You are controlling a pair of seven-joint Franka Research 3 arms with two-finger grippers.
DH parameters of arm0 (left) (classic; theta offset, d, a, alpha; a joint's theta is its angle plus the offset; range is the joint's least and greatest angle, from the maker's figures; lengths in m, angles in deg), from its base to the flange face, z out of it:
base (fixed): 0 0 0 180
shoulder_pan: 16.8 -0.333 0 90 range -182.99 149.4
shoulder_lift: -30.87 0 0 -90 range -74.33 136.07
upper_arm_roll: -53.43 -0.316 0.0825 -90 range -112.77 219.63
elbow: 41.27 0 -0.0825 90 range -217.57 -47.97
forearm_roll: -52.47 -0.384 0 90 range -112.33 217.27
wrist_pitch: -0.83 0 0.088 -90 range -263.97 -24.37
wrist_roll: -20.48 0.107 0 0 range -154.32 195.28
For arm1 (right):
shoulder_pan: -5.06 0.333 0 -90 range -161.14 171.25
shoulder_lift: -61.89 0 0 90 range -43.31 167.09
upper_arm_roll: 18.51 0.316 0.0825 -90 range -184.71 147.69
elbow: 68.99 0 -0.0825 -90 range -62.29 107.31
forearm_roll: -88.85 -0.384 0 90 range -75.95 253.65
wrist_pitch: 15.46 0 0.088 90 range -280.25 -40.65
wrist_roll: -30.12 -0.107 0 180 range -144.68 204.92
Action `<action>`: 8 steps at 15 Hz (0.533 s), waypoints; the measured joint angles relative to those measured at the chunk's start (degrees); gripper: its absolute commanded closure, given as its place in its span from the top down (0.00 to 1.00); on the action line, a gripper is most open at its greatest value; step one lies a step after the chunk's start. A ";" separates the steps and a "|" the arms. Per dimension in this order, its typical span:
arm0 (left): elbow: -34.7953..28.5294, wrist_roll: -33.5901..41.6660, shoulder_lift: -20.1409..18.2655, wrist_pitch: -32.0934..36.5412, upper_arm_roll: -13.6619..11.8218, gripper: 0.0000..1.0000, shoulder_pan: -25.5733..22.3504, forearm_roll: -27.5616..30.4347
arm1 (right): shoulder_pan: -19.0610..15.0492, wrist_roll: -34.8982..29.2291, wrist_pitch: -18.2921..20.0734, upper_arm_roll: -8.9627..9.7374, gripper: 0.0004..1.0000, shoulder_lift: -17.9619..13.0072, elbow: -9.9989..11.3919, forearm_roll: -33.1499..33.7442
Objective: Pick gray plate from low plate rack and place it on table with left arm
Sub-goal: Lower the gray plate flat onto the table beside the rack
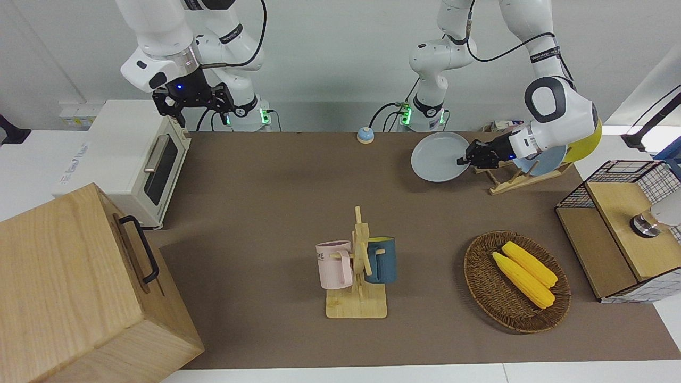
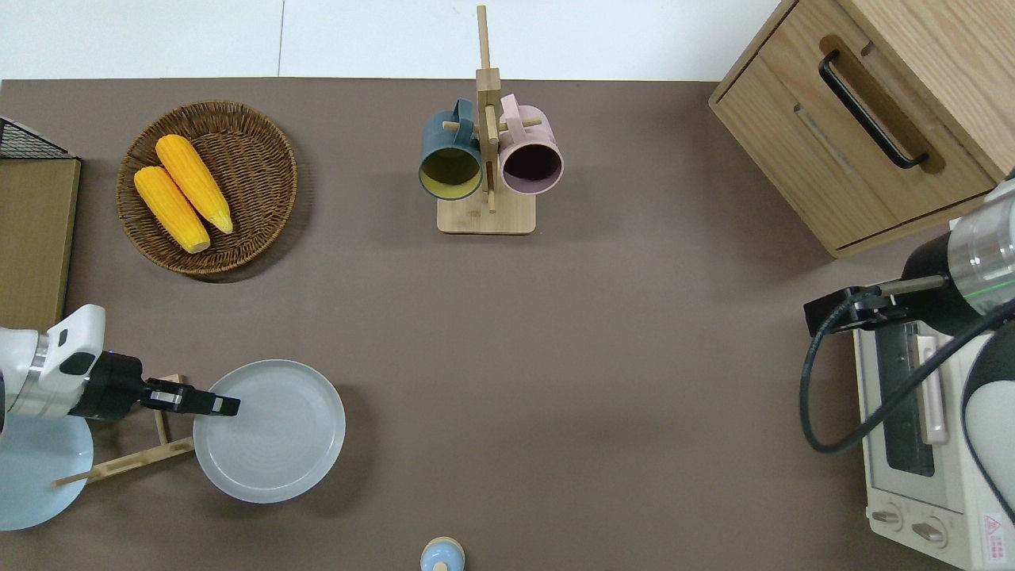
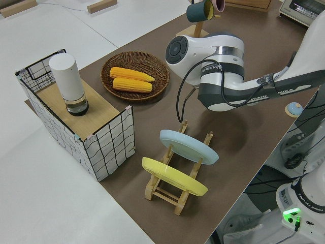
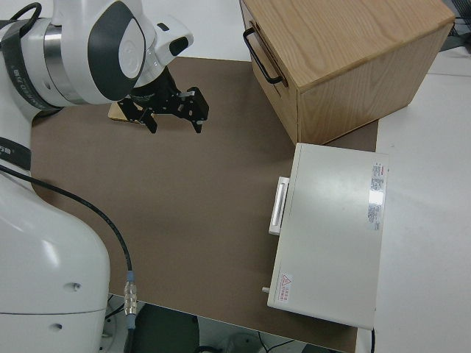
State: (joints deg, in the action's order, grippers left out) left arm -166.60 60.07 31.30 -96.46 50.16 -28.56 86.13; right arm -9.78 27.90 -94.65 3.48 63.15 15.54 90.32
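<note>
Gray plate: held by the left gripper, near the edge of the table nearest the robots, toward the left arm's end; it is held clear of the surface.
Left gripper: reaches sideways over the plate's rim on the rack side; fingers closed on that rim, one visible above the plate in the overhead view.
Left arm: stretched low over the rack, wrist turned toward the plate.
Low plate rack: stands just beside the gray plate, closer to the left arm's end of the table; its front slots are bare.
Light blue plate: leans in the rack, tilted on the pegs.
Yellow plate: leans in the rack's endmost slot, beside the light blue plate.
Wicker basket: near the table edge farthest from the robots, toward the left arm's end; holds two corn cobs side by side.
Mug stand: at the middle of the farthest edge; a dark blue mug and a pink mug hang on its pegs.
Small blue bell: at the middle of the nearest edge.
Toaster oven: at the right arm's end of the table.
Wooden cabinet: at the corner farthest from the robots, right arm's end.
Right gripper: parked; jaws apart.
</note>
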 measured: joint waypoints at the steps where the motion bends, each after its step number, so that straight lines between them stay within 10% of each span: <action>1: -0.30 0.01 0.03 -0.59 0.02 0.00 0.01 0.08 | 0.00 0.00 0.00 0.00 0.98 0.00 0.00 0.00; 8: -3.73 0.60 0.11 -6.71 0.68 0.00 0.31 0.59 | 0.00 0.00 0.00 0.00 0.98 0.00 0.00 0.00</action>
State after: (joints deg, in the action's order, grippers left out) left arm -170.33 60.67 31.42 -103.17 50.84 -28.25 86.73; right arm -9.78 27.90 -94.65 3.48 63.15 15.54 90.32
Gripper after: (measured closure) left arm 0.859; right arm 0.013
